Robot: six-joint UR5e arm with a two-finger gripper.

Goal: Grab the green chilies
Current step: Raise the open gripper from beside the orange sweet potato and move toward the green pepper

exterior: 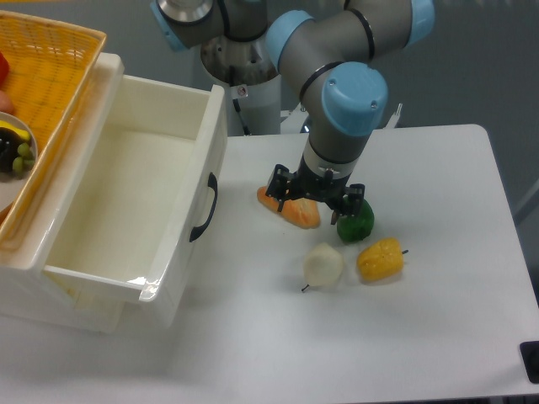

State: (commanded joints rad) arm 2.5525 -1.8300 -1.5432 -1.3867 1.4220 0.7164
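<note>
The green chilies (357, 222) is a small glossy dark-green pepper lying on the white table (438, 177), right of centre. My gripper (317, 200) hangs over the table just left of it. The jaws look open and hold nothing. In the picture, the right finger (354, 200) is right beside the top of the green pepper. An orange food piece (296, 212) lies under the fingers. I cannot tell whether the finger touches the pepper.
A yellow-orange pepper (381, 259) and a white onion-like piece (323, 265) lie just in front of the green pepper. An open white drawer box (126, 202) with a black handle (205, 209) stands at the left. A yellow basket (50, 76) sits behind it.
</note>
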